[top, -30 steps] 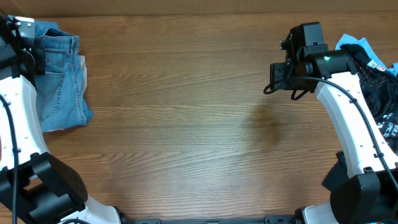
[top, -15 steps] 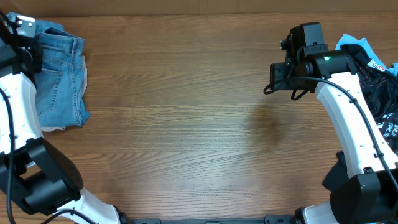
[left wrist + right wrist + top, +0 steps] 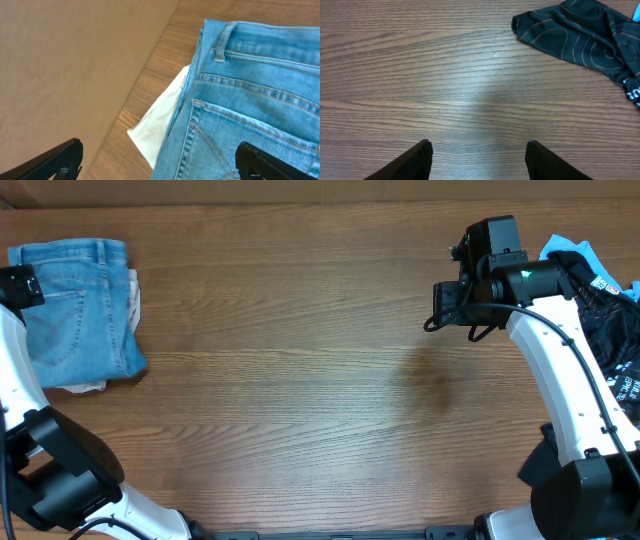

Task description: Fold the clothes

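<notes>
With the folded jeans [image 3: 75,305] at the far-left corner of the table [image 3: 300,380] atop a white cloth [image 3: 162,117], and the left gripper [image 3: 157,152] and right gripper [image 3: 477,155] both open and empty, a low left-arm pass could snag and unfold them.

Brown wood-grain table [image 3: 300,380], grain running 9 to 3 o'clock, fills the overhead view. Thin tan strip [image 3: 300,190] past its 12 o'clock edge. Left wrist view: plain tan surface [image 3: 70,65] beyond the table edge, wall or floor unclear. Soft glare patch [image 3: 485,97] on the wood.
</notes>
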